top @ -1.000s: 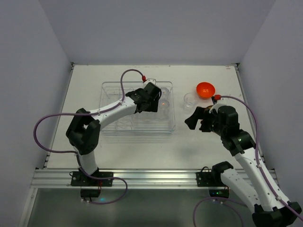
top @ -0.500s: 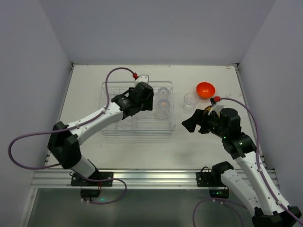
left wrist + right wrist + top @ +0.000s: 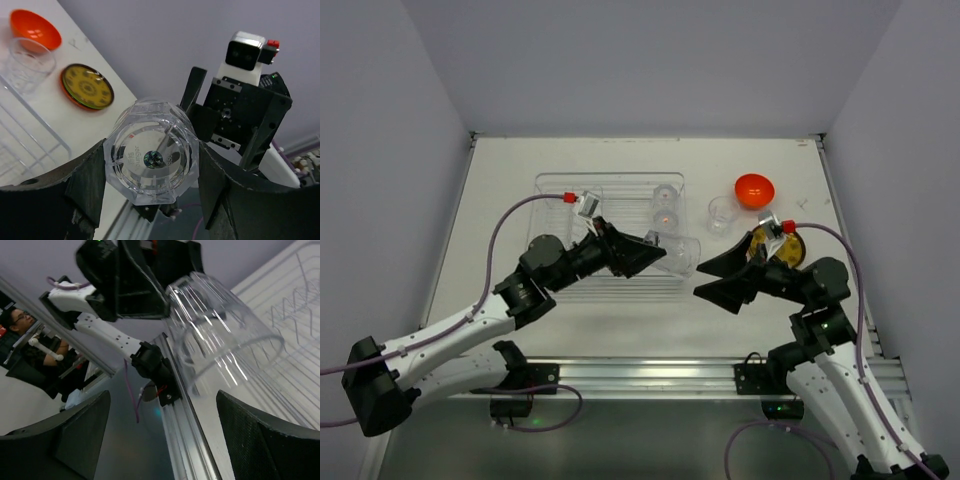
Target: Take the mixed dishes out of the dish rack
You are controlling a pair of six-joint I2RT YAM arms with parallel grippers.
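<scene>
— Holding what in the left fingers (image 3: 658, 256)?
— Closed partway round a clear glass (image 3: 680, 254), tipped on its side, mouth toward the right fingers (image 3: 700, 281).
— And those?
— Spread wide, gripping nothing, just short of that mouth.
— Anything close by?
— Beneath and beside the left fingers, the dish rack (image 3: 560, 190), with two more glasses (image 3: 665, 192) upside down at the end nearer the right fingers. Past the right fingers: another glass (image 3: 721, 211), an orange bowl (image 3: 755, 188), and a yellow patterned plate (image 3: 782, 247) partly hidden by the right arm (image 3: 820, 285).
— Surface, room?
— White counter (image 3: 520, 160), pale plain walls (image 3: 640, 60) on three sides.
</scene>
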